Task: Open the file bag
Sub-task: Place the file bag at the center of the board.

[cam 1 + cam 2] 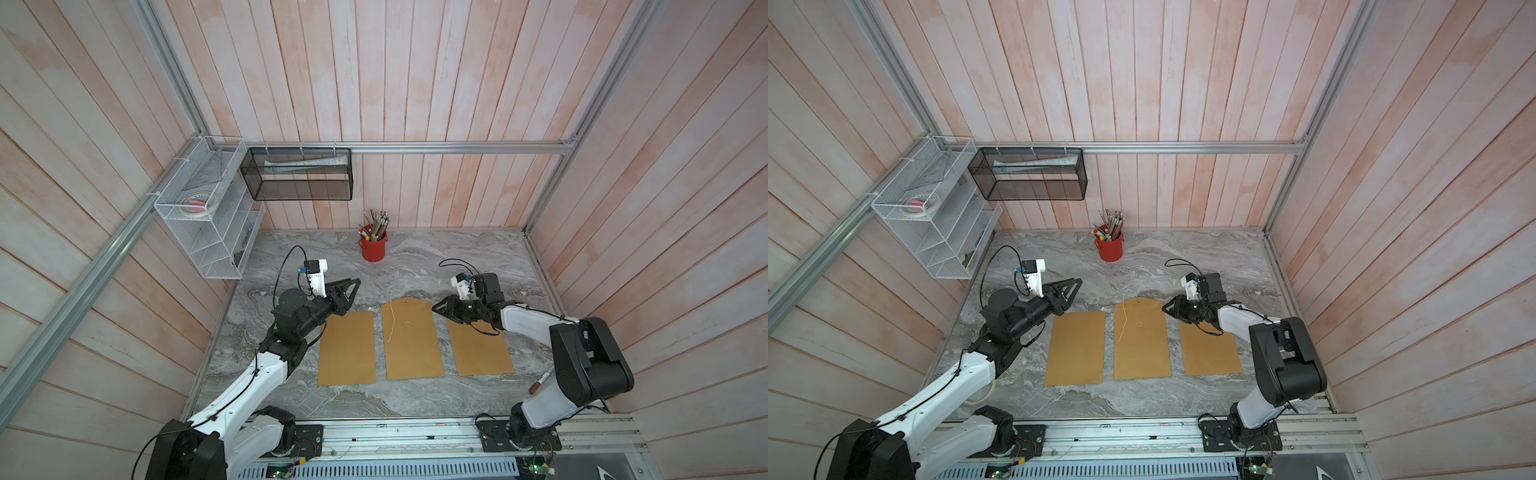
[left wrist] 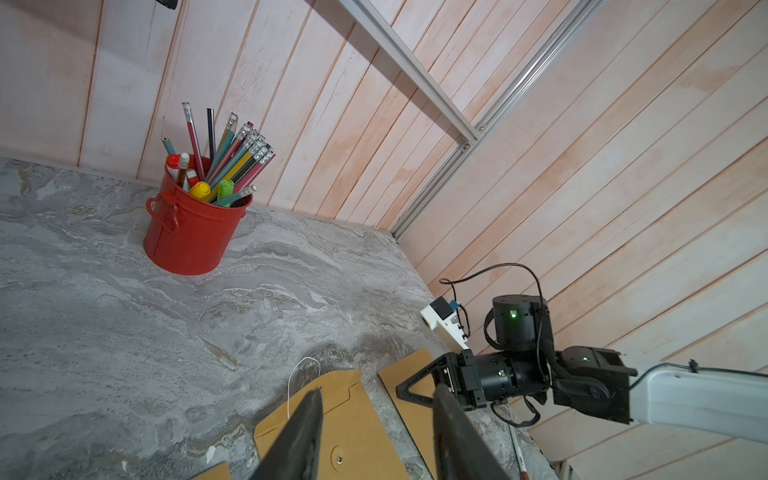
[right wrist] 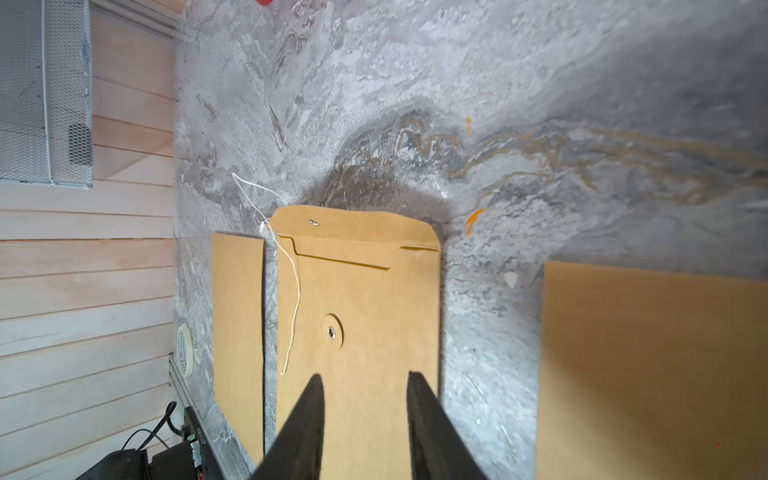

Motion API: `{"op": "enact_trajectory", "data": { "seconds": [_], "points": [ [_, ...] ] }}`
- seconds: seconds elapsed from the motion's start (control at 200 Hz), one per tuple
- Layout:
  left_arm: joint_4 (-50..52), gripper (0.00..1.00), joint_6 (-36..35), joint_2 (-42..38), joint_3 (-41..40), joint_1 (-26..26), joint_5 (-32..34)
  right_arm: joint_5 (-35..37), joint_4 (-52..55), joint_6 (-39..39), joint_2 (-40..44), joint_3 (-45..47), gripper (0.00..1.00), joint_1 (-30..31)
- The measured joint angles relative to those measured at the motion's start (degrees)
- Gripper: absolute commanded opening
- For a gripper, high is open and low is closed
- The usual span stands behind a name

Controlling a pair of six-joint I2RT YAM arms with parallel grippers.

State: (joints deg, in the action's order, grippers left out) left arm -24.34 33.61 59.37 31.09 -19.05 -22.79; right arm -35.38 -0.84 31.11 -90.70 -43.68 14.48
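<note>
file bag lies flat mid-frame, flap unfolded
in a top view the right gripper, jaws apart and empty, hangs just beside its upper right corner; the left gripper, also apart, sits off its upper left.

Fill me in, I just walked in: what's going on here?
Two robot arms work over three brown file bags on a table. The middle bag lies with its flap folded out and its string loose. The right gripper is open beside the flap's corner; the left gripper is open too, near the left bag. Neither holds anything.
</note>
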Motion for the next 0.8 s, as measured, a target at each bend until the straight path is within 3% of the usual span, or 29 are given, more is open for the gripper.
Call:
{"op": "enact_trajectory", "data": {
  "seconds": [0.55,0.8],
  "points": [
    [10.58,0.46,2.82,-1.53,-2.43,0.26,4.42,5.14,2.82,1.88,10.16,1.51,0.35,1.42],
    [20.02,0.47,5.51,-4.39,-3.06,0.26,8.68,7.23,2.71,4.07,10.69,1.62,0.35,7.13]
  ]
}}
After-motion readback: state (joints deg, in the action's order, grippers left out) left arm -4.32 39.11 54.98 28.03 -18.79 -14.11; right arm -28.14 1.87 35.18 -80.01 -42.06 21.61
